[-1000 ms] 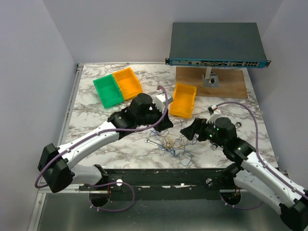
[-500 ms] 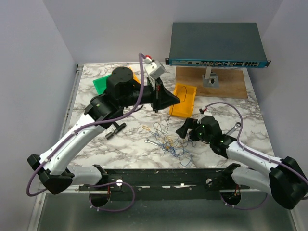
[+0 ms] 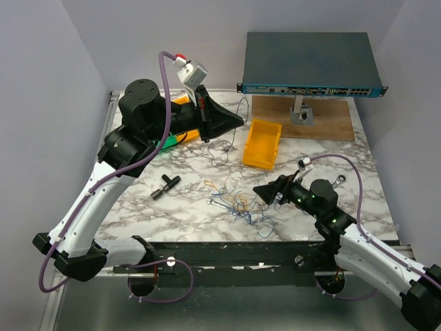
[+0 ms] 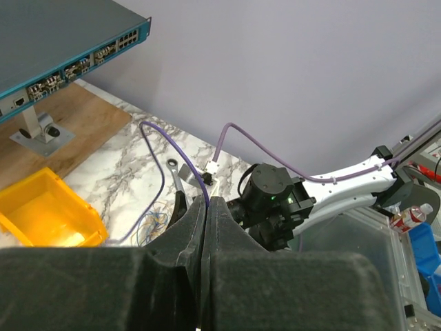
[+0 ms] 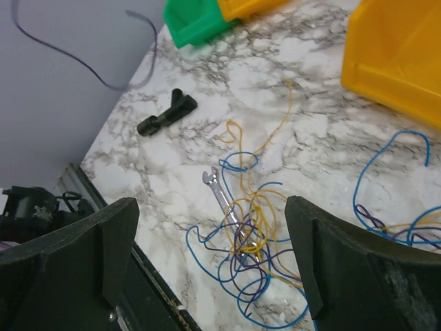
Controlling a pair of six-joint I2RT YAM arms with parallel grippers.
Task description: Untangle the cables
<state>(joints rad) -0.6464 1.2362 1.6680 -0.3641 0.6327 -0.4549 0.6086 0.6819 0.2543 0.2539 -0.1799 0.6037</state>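
The left gripper (image 3: 240, 118) is up in the air, behind and left of the yellow bin (image 3: 260, 143). Its jaws are clenched on one thin dark strand (image 4: 147, 125) that loops away from the tips and drops toward the table. The rest of the cables (image 3: 242, 204) lie in a loose blue, yellow and purple tangle on the marble just in front of the bin, with a small wrench (image 5: 222, 198) lying among them. The right gripper (image 3: 262, 192) hangs low in front of the bin, right beside the tangle, with its jaws spread wide and gripping nothing. A black part (image 3: 165, 185) lies well to the bin's left.
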